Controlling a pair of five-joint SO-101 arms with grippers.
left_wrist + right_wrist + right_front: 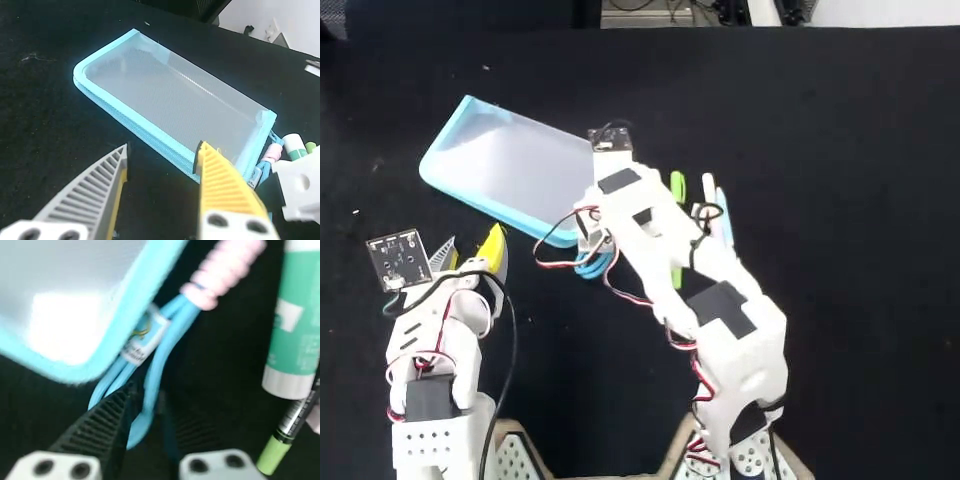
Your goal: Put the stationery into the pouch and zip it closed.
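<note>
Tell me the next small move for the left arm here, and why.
Probably ease the left gripper forward and close it on the pouch rim, to brace it. Its jaws stand open just short of that edge, the right gripper sits at the blue zip cord, and the glue stick and green pen lie outside the pouch.

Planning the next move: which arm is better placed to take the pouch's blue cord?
Right: the right gripper sits at the pouch's blue cord; the left gripper hangs open beside the long edge.
</note>
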